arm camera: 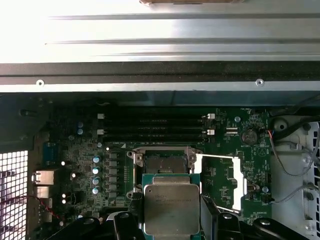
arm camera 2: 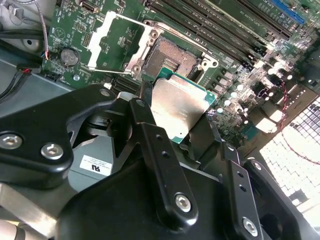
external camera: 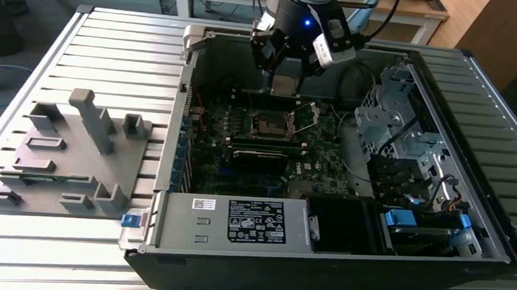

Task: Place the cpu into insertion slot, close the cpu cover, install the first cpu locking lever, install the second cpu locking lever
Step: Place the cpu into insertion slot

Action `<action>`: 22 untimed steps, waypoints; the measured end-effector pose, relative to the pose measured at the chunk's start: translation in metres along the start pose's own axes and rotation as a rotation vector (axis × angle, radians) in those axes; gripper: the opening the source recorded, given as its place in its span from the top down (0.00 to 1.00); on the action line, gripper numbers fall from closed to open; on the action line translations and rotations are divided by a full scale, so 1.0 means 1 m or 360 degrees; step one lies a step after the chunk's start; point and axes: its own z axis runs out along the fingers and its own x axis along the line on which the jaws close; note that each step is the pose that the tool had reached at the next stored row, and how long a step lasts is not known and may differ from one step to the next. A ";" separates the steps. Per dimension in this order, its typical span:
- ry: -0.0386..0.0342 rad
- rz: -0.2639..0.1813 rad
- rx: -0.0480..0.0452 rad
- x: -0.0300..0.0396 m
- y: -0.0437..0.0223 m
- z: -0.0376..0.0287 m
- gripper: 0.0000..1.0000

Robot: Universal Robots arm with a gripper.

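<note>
Exterior view: the pincer [external camera: 285, 86] hung above the slot [external camera: 269, 124]. Second wrist view: it gripped the cpu [arm camera 2: 180, 107] by its edges, clear of the slot; the cover [arm camera 2: 117, 42] stood open. First wrist view: the cpu sat offset from the slot, so a skewed descent could damage the slot.

Wooden desks [external camera: 411, 7] stand beyond the slatted metal table [external camera: 121, 42], over grey floor [external camera: 43, 4].
</note>
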 end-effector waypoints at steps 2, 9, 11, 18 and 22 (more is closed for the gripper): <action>0.0000 0.0000 0.0001 0.0000 0.0000 0.0003 0.46; 0.0000 0.0000 0.0001 0.0000 -0.0001 0.0016 0.46; 0.0000 0.0000 0.0001 0.0000 -0.0001 0.0020 0.46; 0.0000 0.0000 0.0001 -0.0001 -0.0002 0.0030 0.46; -0.0001 0.0000 0.0001 0.0003 -0.0003 0.0051 0.46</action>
